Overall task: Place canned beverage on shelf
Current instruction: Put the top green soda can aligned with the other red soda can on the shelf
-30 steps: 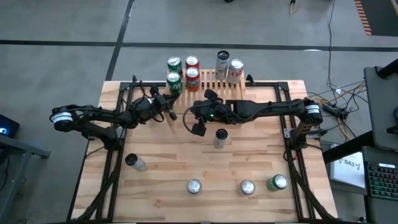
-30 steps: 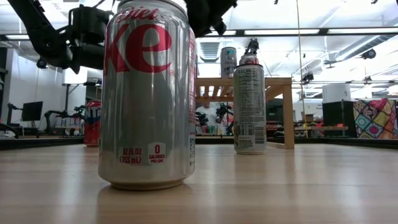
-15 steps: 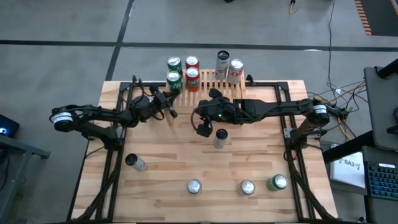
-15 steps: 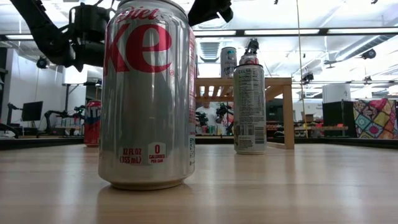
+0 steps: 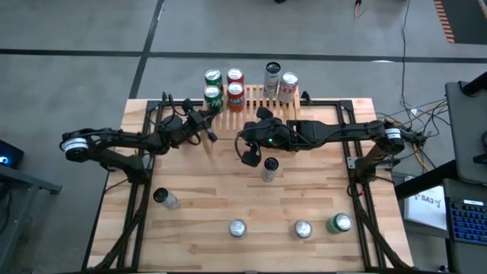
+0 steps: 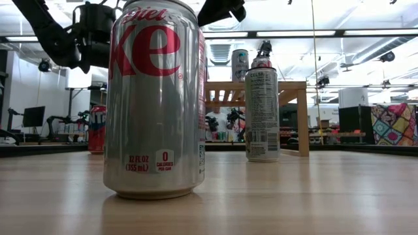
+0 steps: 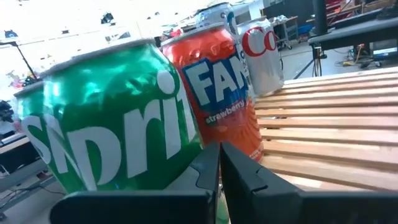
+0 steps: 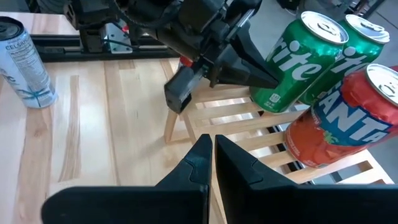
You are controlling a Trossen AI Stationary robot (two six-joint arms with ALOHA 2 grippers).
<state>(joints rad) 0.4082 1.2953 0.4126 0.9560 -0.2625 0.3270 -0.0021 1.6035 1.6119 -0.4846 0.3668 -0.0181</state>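
Left gripper [image 5: 208, 137] beside the shelf's [image 5: 262, 105] left end, fingers pressed together, empty, just short of a green Sprite can [image 5: 212, 99]. Next, right gripper [image 5: 245, 158], fingers likewise closed on nothing, hovering over the bench [image 5: 198, 190] just beside a tall slim silver can [image 5: 269, 169]. Probably best to spread those fingers, drop around the smooth round can at mid-height, then lift it upright onto the thin light-wood slats. Further cans waiting along the bench's near edge.
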